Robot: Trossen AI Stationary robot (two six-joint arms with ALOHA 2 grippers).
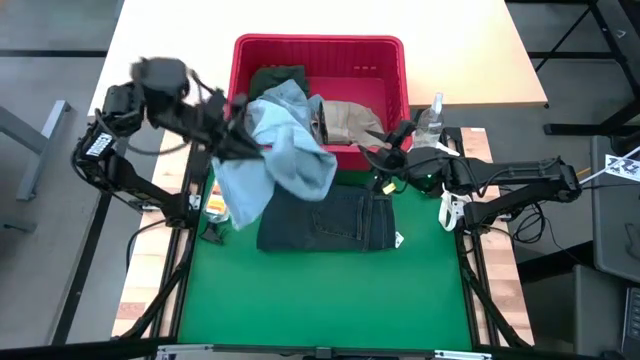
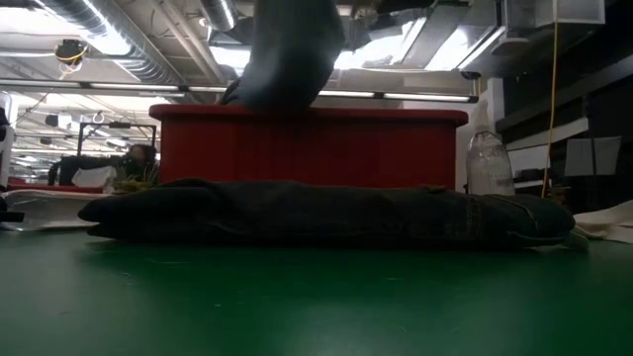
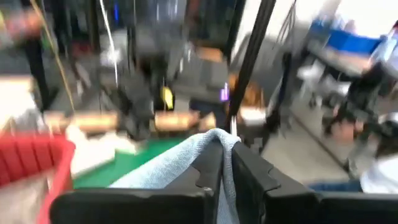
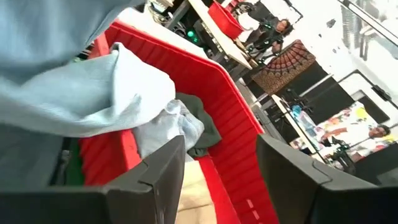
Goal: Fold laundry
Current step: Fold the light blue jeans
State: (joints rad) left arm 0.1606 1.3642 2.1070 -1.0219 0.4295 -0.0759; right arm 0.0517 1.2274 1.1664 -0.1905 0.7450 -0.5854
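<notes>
Your left gripper point(image 3: 227, 177) is pinched on a fold of the light blue denim garment point(image 1: 285, 150), holding it up over the front wall of the red basket point(image 1: 385, 55); the cloth hangs in a loose drape, part of it trailing inside the basket and part spilling down toward the green mat point(image 1: 320, 300). Your right gripper point(image 4: 221, 168) stands spread wide and holds nothing, poised at the basket's near corner just beside that hanging cloth. Below, the dark navy jeans point(image 2: 326, 213) lie already folded in a flat slab on the mat, close against the basket. The dark olive piece point(image 1: 275, 78) and the beige khaki piece point(image 1: 350, 120) wait inside the basket. Expect the denim to be soft but fairly weighty: held by one point it will sag and swing, and a thin pinch of fabric could creep out of the fingers. You would do well to take a second hold with the right gripper on a hem or waistband edge, where the cloth is doubled and stiffer, well apart from the left's hold, so the piece spreads flat.
</notes>
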